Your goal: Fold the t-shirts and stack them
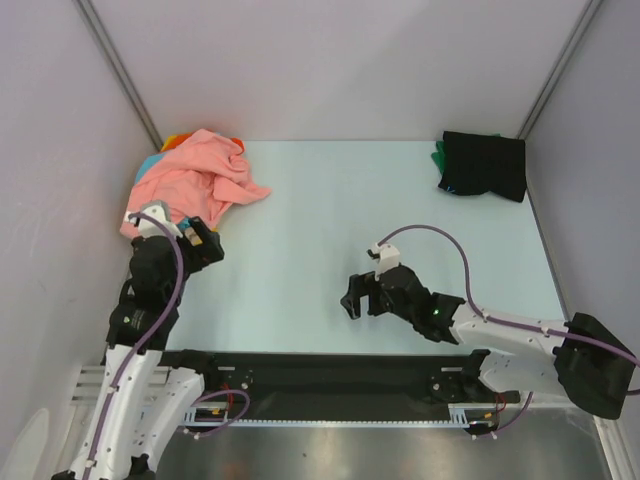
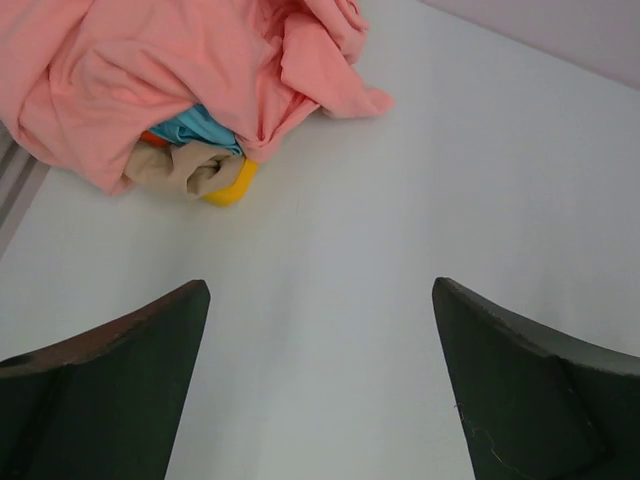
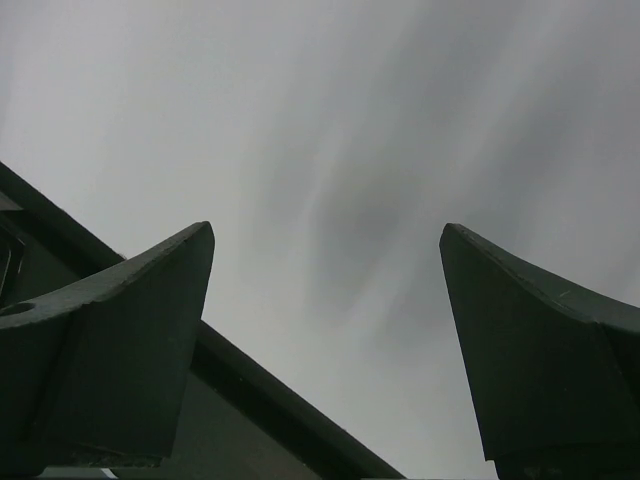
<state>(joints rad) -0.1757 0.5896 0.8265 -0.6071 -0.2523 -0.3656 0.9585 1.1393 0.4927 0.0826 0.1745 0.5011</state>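
Pale blue-green table [image 1: 320, 200], grey walls round it. Near edge: black rail [image 1: 330, 375] carrying both arm bases. Right gripper [image 1: 356, 297] is mid-table, right of centre, jaws spread wide, nothing btwn them. Its wrist cam is blurred, only grey table & the black rail beyond the fingers. Left gripper [image 2: 320, 380] is on the left side, also spread wide & empty, over bare table near the heap. Beyond it, far-left corner: salmon pink t-shirt [image 1: 195, 178] crumpled on top of a pile, not touching the left fingers. Under its edge show a turquoise t-shirt [image 2: 208, 126], a beige t-shirt [image 2: 180, 170], a bit of orange t-shirt [image 1: 177, 141] & a corner of yellow tray [image 2: 233, 187]. Far right, well apart: black t-shirt [image 1: 487, 165] folded flat on a green t-shirt [image 1: 440, 155], whose edge peeks out at its left.
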